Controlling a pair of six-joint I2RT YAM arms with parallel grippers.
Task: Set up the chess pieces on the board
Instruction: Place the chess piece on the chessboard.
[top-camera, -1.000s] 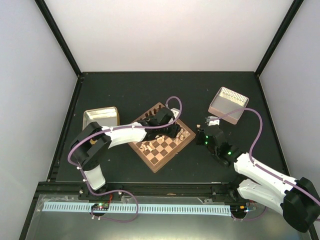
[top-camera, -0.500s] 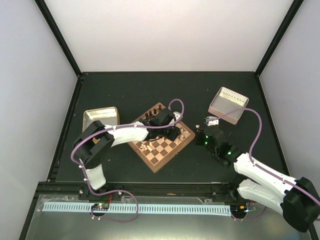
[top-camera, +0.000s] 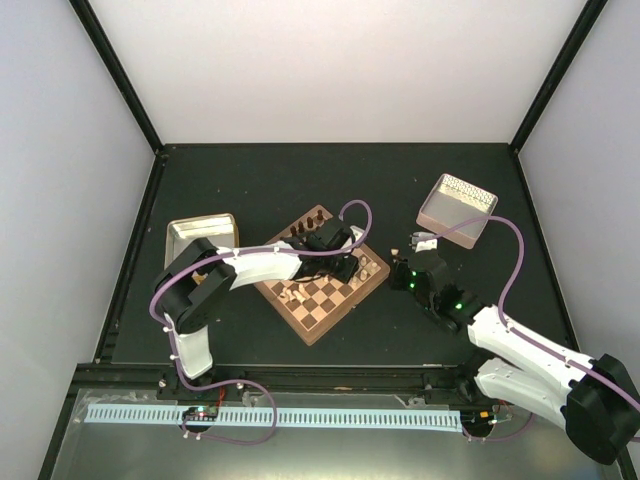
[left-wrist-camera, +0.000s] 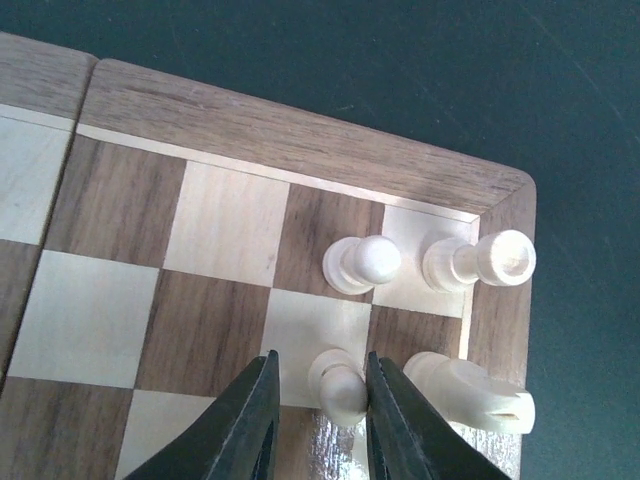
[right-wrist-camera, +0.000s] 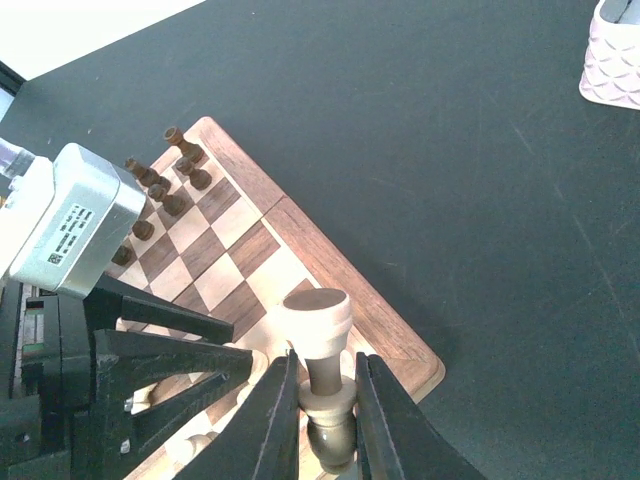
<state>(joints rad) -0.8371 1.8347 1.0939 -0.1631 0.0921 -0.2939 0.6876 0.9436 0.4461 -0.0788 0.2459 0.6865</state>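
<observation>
The board (top-camera: 322, 300) lies tilted at the table's middle. My left gripper (left-wrist-camera: 320, 360) hangs low over its right corner (left-wrist-camera: 300, 130), jaws open around a standing pale pawn (left-wrist-camera: 340, 385); the right finger touches it and the left finger stands apart. Another pale pawn (left-wrist-camera: 362, 262), a pale rook (left-wrist-camera: 480, 260) and one more pale piece (left-wrist-camera: 470, 392) stand close by. My right gripper (right-wrist-camera: 326, 360) is shut on a pale chess piece (right-wrist-camera: 318, 320), base up, above the board's right corner (right-wrist-camera: 330, 270). Dark pieces (right-wrist-camera: 165, 185) line the far edge.
A shallow yellowish metal tray (top-camera: 200, 236) sits left of the board. A pinkish bin (top-camera: 457, 208) stands at the back right, its corner also in the right wrist view (right-wrist-camera: 615, 60). The two grippers (top-camera: 350, 265) (top-camera: 402, 256) are close together at the board's right corner.
My left gripper has shifted slightly right toward the board's right corner. The right gripper has barely moved and still holds its pale piece.
</observation>
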